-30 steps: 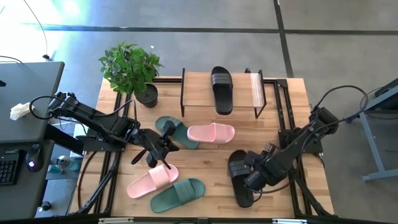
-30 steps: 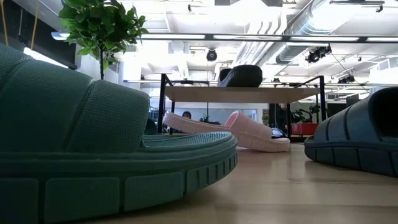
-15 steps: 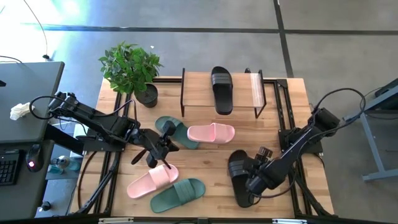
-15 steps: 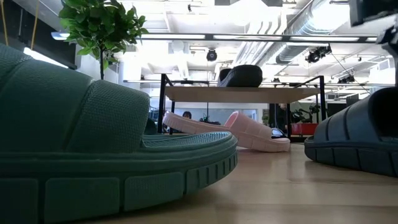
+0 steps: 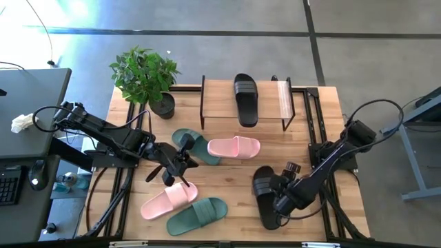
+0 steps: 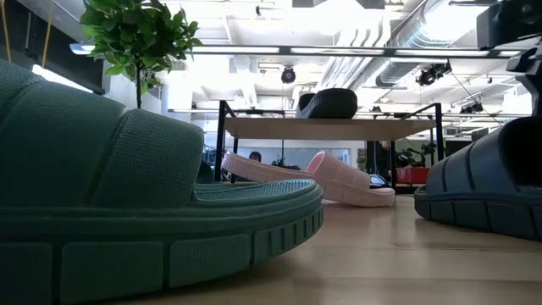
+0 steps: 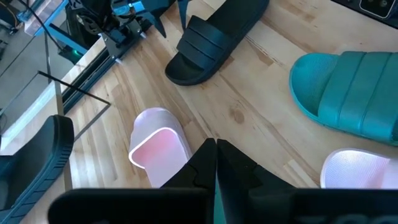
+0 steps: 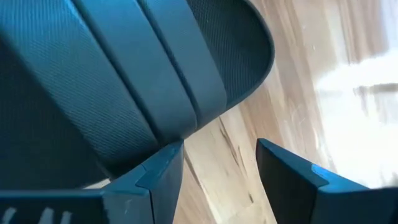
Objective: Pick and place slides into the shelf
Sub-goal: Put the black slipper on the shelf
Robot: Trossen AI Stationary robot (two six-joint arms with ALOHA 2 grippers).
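A black slide [image 5: 265,196] lies on its sole on the table's near right. My right gripper [image 5: 282,200] hangs low over it, open, its fingers [image 8: 160,167] at the edge of the wide strap [image 8: 124,68]. Another black slide [image 5: 245,98] rests on the top board of the shelf [image 5: 220,121] at the far side. Two pink slides [image 5: 234,147] [image 5: 169,200] and two green slides [image 5: 193,145] [image 5: 196,215] lie on the table's middle and near left, the middle pink one tilted with its end on a green one. Between them my left gripper [image 5: 180,162] hovers shut and holds nothing. My right gripper comes at the black slide from above, slanting down. One finger [image 8: 160,167] stands right at the strap's edge [image 8: 180,134] and the other [image 8: 286,177] over bare wood. Whether the first finger touches the strap, I cannot tell.
A potted plant [image 5: 146,76] stands at the far left corner beside the shelf. A clear panel [image 5: 284,100] sits at the shelf's right end. Bare wood shows between the pink slide and the black slide on the table.
My right gripper has gone down onto the black slide on the table and tipped to point more steeply down, its fingers still open. The slide has stayed where it was.
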